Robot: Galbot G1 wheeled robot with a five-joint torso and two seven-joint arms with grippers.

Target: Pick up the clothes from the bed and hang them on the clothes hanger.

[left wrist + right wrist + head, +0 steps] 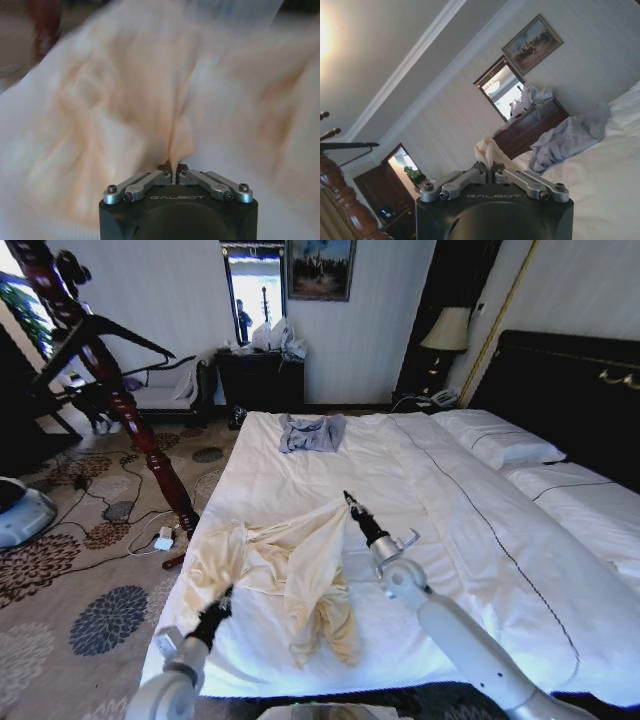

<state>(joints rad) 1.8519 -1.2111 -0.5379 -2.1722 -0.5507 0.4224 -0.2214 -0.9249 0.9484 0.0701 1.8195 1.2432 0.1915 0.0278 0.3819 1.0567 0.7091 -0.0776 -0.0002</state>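
The clothes (290, 575) — a cream, pale-yellow top — are seen crumpled on the near left part of the bed (420, 490), close to its left edge, with a sleeve trailing toward the near edge. The garment is gripped at two points. The left gripper (226, 597) is placed at the near left side of the fabric, and in the left wrist view its jaws are pressed together on a fold of the cream cloth (170, 100). The right gripper (349, 499) is held above the sheet at the far right corner of the garment, where the cloth is drawn up to a peak; in the right wrist view its jaws are pinched on a small tuft of the same fabric (487, 150).

A small grey-blue garment (311, 431) is seen lying farther up the bed, well apart from the cream top. The clothes hanger (95, 335) — thin and black — is hung on a dark red wooden stand (140, 430) on the floor to the left of the bed.
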